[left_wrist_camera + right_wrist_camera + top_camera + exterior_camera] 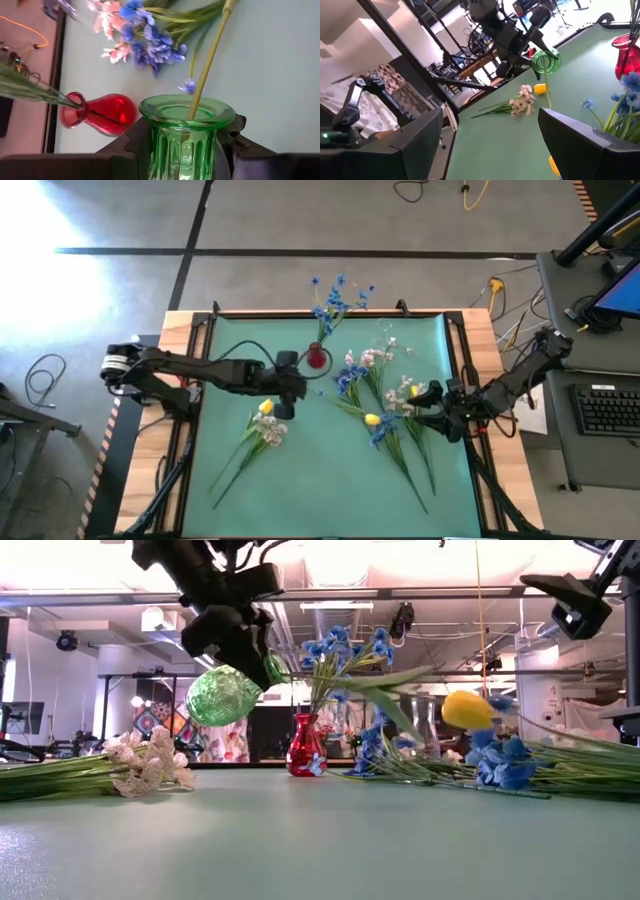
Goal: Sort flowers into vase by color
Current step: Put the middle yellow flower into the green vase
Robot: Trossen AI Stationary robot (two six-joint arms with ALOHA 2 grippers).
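Left claw (182, 150) grips a green vase (186, 135) holding one stem (210, 55); red vase (305, 745) holds blue flowers (345, 648).

No legible text, label or number visible.
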